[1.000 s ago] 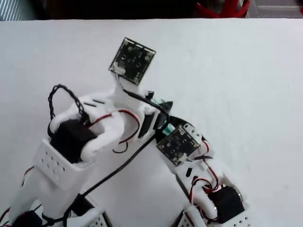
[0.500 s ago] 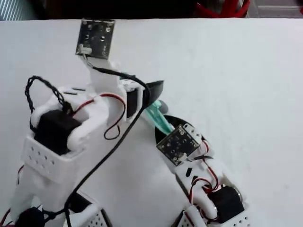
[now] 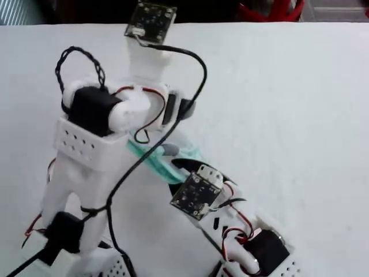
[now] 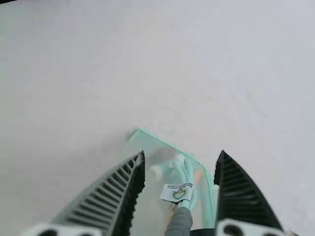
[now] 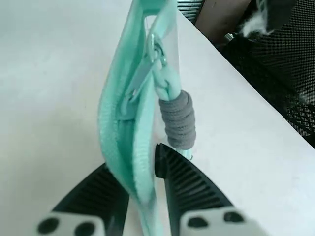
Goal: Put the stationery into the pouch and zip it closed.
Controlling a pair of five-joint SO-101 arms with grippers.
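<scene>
— Now, where does the mint zip pouch (image 3: 151, 160) lie?
— Midway between the bench's (image 3: 300, 86) side edges, nearer its front edge. The right gripper (image 5: 138, 164) fingers are clenched on the zipper edge, with the grey-wrapped zip pull (image 5: 178, 120) just beside them.
— And the left gripper (image 4: 181, 155)?
— Fingers released and spread wide, above one end of the pouch.

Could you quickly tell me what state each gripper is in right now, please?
Left gripper: open, above the pouch.
Right gripper: shut on the pouch's zipper edge.
</scene>
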